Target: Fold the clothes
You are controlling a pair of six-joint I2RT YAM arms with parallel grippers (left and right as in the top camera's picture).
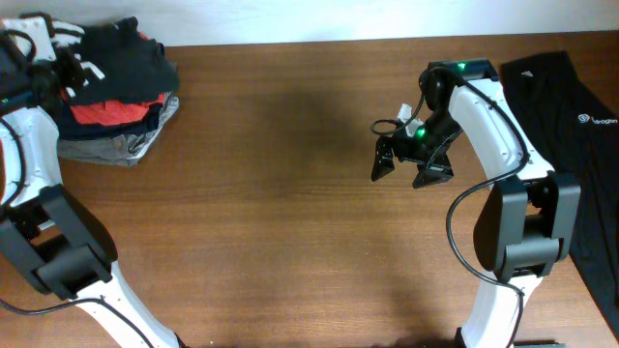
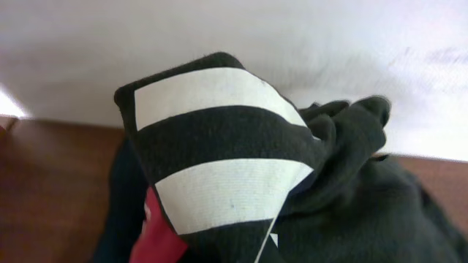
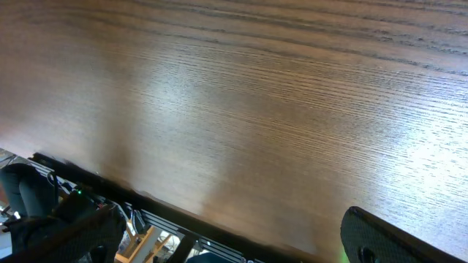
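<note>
Left jaws pinching clothes (image 2: pixel 241 135), right jaws wide, well apart

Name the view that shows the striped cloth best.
Left wrist: the striped cloth is large in the middle, stripes clear. Overhead shows only a small bit of it on the pile; right wrist shows none.

The white-and-black left arm (image 1: pixel 21 145) reaches the upper left corner, its black left gripper (image 1: pixel 60 60) closed, while the right arm (image 1: pixel 495 118) bends at centre right, its right gripper (image 1: pixel 407 171) spread wide.
</note>
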